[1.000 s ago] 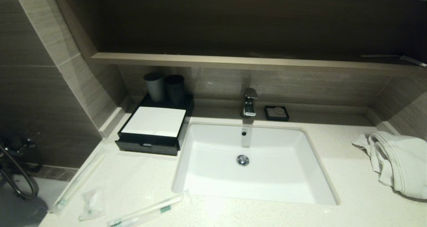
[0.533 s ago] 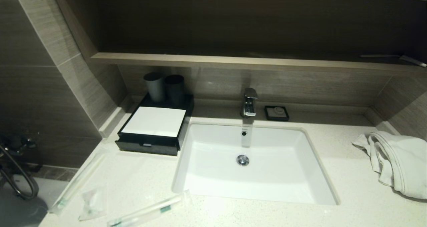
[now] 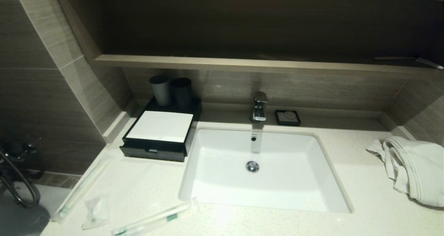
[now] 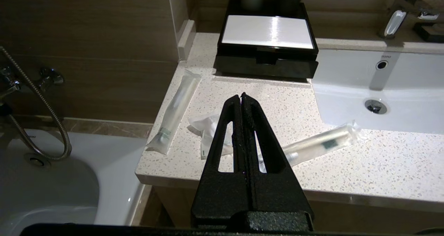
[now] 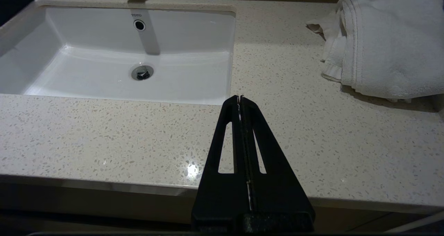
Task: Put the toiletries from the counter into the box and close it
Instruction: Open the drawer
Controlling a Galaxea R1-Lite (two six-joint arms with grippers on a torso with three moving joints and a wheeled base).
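A black box with a white lid [image 3: 159,130] [image 4: 267,40] sits with its front drawer slightly open at the counter's back left. Three wrapped toiletries lie on the counter's front left: a long packet [image 3: 81,189] [image 4: 175,111] by the left edge, a small crumpled packet [image 3: 96,210] [image 4: 204,128], and a wrapped toothbrush [image 3: 152,219] [image 4: 321,143] near the sink. My left gripper [image 4: 241,96] is shut and empty, held in front of the counter edge near the toiletries. My right gripper [image 5: 239,97] is shut and empty, in front of the counter right of the sink. Neither shows in the head view.
A white sink [image 3: 208,180] with a chrome faucet [image 3: 259,106] fills the counter's middle. Two dark cups [image 3: 171,90] stand on the back of the box. A soap dish [image 3: 288,117] sits by the faucet. A white towel [image 3: 412,170] lies at the right. A bathtub [image 4: 52,180] lies beyond the left edge.
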